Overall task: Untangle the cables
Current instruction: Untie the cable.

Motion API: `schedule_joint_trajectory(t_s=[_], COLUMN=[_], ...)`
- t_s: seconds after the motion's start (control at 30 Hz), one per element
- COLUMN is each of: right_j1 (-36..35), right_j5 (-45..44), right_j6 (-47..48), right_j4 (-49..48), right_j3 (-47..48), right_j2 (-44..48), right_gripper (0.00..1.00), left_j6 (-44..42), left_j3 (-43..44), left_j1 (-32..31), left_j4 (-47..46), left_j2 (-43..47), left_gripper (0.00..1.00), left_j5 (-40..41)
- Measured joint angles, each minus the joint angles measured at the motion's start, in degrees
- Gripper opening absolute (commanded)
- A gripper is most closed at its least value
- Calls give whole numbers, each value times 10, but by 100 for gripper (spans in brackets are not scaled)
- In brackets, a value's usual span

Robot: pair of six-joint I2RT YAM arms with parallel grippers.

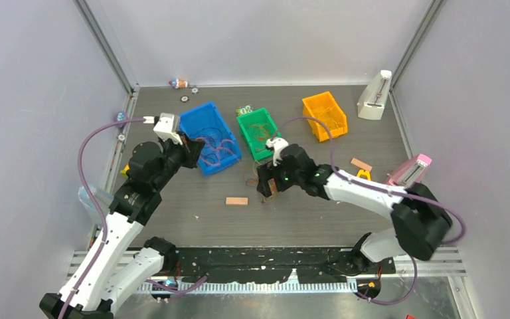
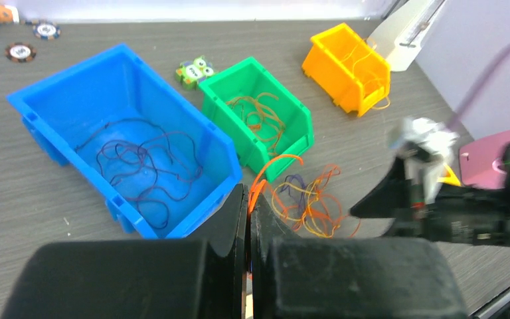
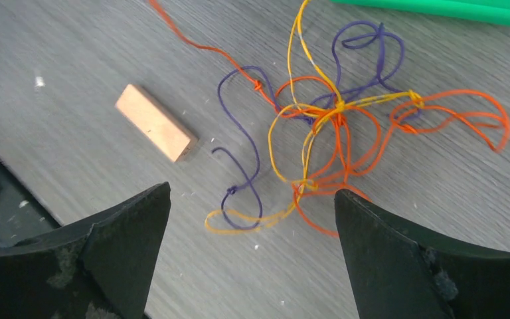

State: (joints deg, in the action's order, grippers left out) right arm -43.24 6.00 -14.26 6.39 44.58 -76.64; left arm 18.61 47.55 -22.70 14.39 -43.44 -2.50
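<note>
The cables (image 3: pixel 332 126) lie as a loose tangle of orange, yellow and purple strands on the grey table, just in front of the green bin (image 2: pixel 289 143). My right gripper (image 3: pixel 252 193) hovers open right over the near side of the tangle, with nothing between its fingers. In the top view the right gripper (image 1: pixel 265 189) hides most of the pile. My left gripper (image 2: pixel 249 199) is shut on one orange strand (image 2: pixel 275 161), which arcs up out of the jaws towards the tangle (image 2: pixel 309 199). The left gripper (image 1: pixel 187 147) is held high over the blue bin (image 1: pixel 199 108).
Dark purple strands lie in the blue bin (image 2: pixel 66 83), orange-brown ones in the green bin, yellow ones in the orange bin (image 2: pixel 342 80). A small wooden block (image 3: pixel 154 123) lies left of the tangle. A white stand (image 1: pixel 374 96) and a pink one (image 1: pixel 412 169) stand at the right.
</note>
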Motion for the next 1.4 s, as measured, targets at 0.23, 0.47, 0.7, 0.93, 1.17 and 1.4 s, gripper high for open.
schedule_joint_trajectory(t_s=[0.23,0.47,0.7,0.93,1.17,1.4], right_j1=[-48,-44,98,184,214,216], right_j5=[-97,-204,-194,-203,-216,-150], right_j6=[-2,-47,-127,-182,-199,-161], right_j4=[32,77,65,94,108,109], right_j3=[83,61,-86,-149,-158,-159], right_j2=[-167,-179,-29,114,201,211], right_gripper=[90,60,46,32,15,5], left_j6=[-6,-26,-42,-45,-40,-42], left_j3=[12,21,34,37,30,16], left_j1=[0,2,15,21,22,22], left_j4=[3,36,48,48,43,25], left_j2=[22,66,114,126,137,96], left_gripper=[0,0,0,0,0,0], left_j5=[6,145,268,349,384,241])
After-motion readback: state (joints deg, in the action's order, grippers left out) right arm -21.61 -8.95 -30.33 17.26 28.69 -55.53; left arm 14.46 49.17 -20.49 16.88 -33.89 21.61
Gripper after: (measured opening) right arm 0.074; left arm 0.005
